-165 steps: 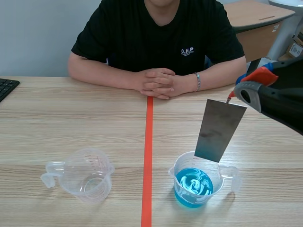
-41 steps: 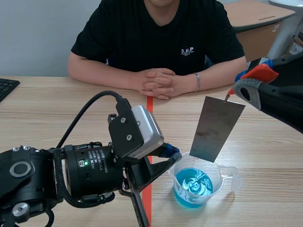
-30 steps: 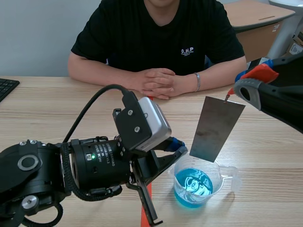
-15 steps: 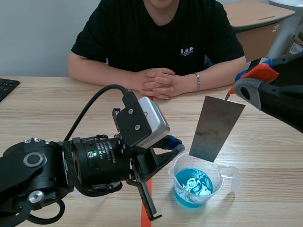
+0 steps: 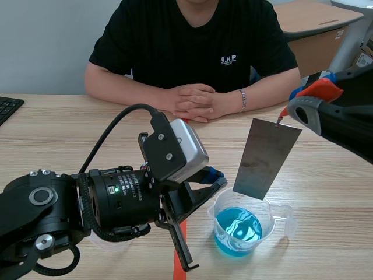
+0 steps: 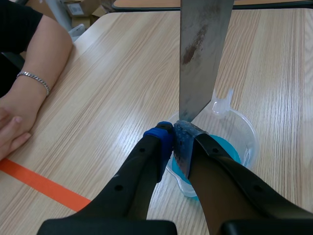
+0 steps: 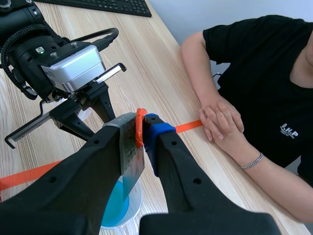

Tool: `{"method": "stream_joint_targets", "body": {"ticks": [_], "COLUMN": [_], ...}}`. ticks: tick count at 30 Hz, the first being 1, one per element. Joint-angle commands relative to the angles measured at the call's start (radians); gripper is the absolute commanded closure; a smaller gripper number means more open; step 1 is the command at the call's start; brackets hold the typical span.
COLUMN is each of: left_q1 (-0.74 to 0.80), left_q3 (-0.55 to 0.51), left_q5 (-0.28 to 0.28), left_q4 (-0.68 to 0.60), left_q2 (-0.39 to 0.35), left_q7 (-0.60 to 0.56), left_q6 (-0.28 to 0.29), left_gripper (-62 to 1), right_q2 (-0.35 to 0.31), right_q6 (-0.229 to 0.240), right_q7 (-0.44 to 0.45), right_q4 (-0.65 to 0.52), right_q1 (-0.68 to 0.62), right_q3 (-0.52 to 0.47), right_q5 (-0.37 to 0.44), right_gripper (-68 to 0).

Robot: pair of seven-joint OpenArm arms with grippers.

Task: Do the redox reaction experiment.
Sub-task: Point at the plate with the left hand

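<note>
- One grip: my right gripper [image 7: 141,130] pinched the red clip on the plate's [image 5: 265,157] top edge; my left gripper [image 6: 173,143] was shut empty near the cup's [image 5: 269,221] rim.
- The plate hung tilted, its long axis pointing down at the cup.

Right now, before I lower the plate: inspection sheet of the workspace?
Surface: wooden table with an orange tape line down the middle; no spills seen.
Job's things: clear beaker part full of blue liquid; a grey metal plate with brownish marks hangs over it, lower edge above the liquid.
Clutter: keyboard at the table's edge.
Grippers: left hand shut empty near the beaker's rim; right hand shut on the red clip at the plate's top.
Cables: black cable arching over the left arm.
Surroundings: person seated opposite, clasped hands on the table.
</note>
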State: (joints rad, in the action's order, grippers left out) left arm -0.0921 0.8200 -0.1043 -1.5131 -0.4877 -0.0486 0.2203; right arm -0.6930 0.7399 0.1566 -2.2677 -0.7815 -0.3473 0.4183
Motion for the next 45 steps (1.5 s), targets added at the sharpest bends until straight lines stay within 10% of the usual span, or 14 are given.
{"method": "stream_joint_targets", "body": {"ticks": [1, 45], "left_q1": [-0.008, -0.007], "left_q3": [0.001, 0.001], "left_q5": [-0.003, -0.003], "left_q4": [-0.013, -0.013], "left_q2": [0.008, -0.036], "left_q7": [-0.014, -0.013], "left_q6": [-0.001, -0.001], "left_gripper": [-4.2, -4.2], "right_q2": [-0.008, -0.008], "right_q6": [0.006, 0.006], "right_q7": [0.019, 0.034], "right_q4": [-0.011, -0.011], "right_q1": [0.006, 0.006], "right_q3": [-0.008, -0.008], "right_q5": [0.011, 0.011], "right_gripper": [-1.5, -1.5]}}
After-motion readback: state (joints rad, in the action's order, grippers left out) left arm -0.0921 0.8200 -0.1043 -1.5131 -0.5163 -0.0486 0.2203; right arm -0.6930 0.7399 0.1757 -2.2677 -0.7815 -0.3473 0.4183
